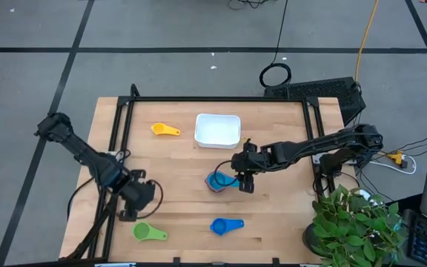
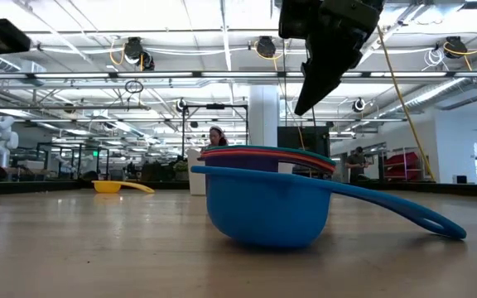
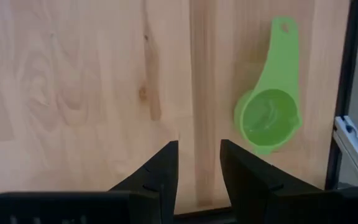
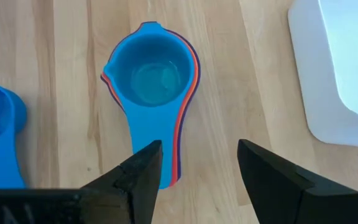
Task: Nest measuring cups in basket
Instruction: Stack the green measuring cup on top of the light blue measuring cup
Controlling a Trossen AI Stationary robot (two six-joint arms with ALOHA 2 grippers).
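Hovering at frame centre, the right end effector (image 1: pixel 245 180) stands open and empty over the nested stack (image 1: pixel 218 181), apparently several cups; next, grasp its handle toward the basket (image 1: pixel 217 130).

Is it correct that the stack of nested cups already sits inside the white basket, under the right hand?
Not quite. The stack of nested cups sits on the wooden table, apart from the white basket, as the high view shows. The right hand does hover over it.

Overhead and right-wrist views share nested cups (image 1: pixel 219 180).
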